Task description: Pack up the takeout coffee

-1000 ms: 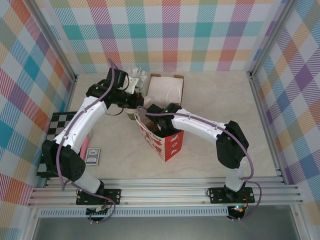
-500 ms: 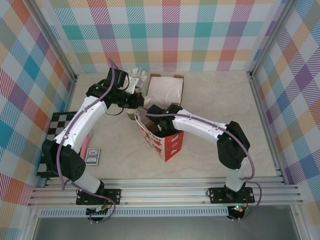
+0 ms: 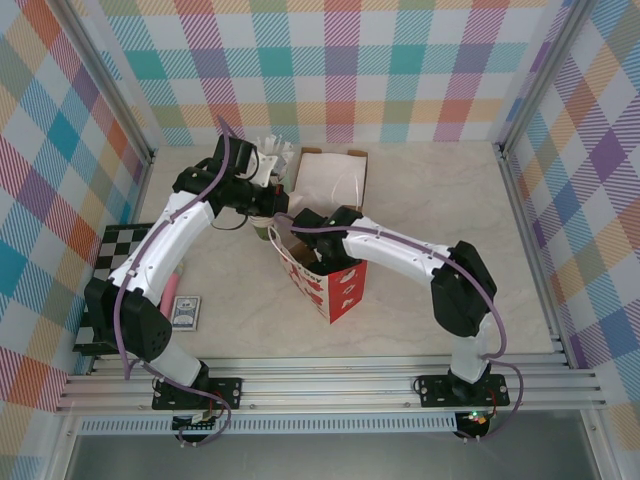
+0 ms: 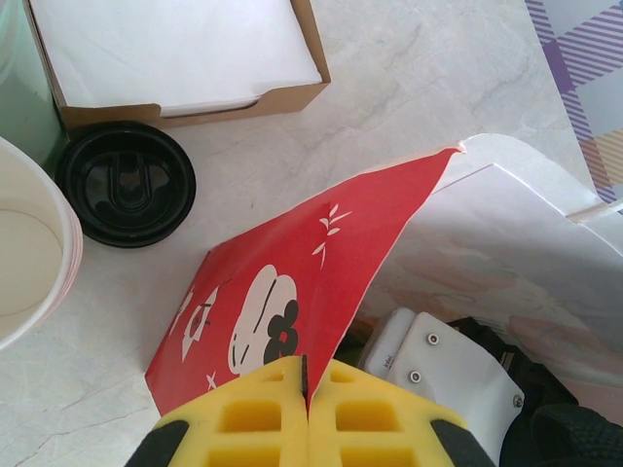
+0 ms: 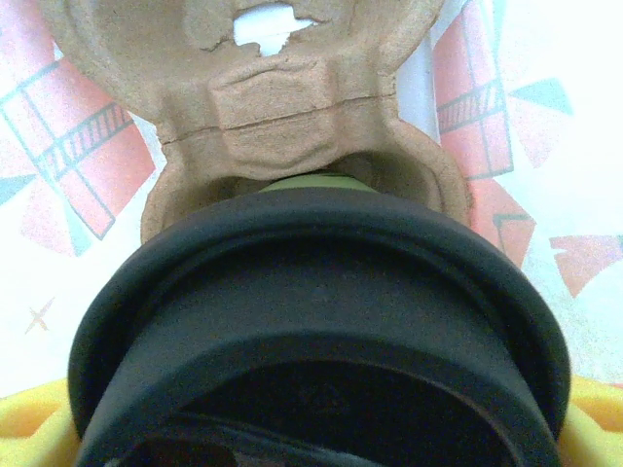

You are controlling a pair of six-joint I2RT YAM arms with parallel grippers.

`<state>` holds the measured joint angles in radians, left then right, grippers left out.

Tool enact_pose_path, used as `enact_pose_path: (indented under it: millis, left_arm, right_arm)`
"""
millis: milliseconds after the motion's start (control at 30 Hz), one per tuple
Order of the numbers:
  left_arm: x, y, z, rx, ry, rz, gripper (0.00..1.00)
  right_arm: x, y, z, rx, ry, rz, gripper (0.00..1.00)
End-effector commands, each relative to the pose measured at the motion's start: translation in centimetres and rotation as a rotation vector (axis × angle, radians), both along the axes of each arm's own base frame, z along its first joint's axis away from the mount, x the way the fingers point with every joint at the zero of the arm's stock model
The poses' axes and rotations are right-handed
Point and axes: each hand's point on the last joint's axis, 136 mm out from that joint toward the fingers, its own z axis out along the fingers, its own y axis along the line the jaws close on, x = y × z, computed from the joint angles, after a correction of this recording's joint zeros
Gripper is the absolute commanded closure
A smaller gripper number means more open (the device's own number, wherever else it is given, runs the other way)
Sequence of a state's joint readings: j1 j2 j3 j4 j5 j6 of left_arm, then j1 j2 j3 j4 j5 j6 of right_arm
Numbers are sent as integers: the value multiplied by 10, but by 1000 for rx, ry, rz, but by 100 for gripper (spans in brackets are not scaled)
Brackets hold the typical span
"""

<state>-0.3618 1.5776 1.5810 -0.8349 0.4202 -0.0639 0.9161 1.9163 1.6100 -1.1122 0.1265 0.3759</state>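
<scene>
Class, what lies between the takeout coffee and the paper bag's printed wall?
A brown moulded-pulp cup carrier lies between the takeout coffee and the paper bag, seen in the right wrist view.

Bright, even, diffuse light falls from above on the pale marbled tabletop, leaving only faint, soft shadows beside the arms, and the top view is sharp throughout. The left wrist view renders the red printed paper bag crisply. In the right wrist view, the black-lidded dark-green paper cup looms close, blurred and dim, against washed-out white paper.
</scene>
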Motion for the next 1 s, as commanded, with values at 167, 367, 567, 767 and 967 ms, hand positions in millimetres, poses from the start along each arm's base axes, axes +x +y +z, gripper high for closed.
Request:
enact_pose_path:
  millis: [167,367,567,767,967]
  left_arm:
    - [4,-7,17,-56,-24,-4,100]
    - [2,-14,26,-106,-23,-19,100]
    - [-3,-13,30,-112,-35,-13,100]
    - [-4,-12,30,-108,-31,-11,100]
    - [-4,-11,31,-105,-33,-6,100]
  right_arm:
    - [4,-8,-8,-85,25,28,37]
    - [12,1,14,-41,-23,27,31]
    - [16,2,29,-18,-58,3,19]
    - [19,6,38,17,-84,-5,10]
    - [21,6,42,23,-99,-4,0]
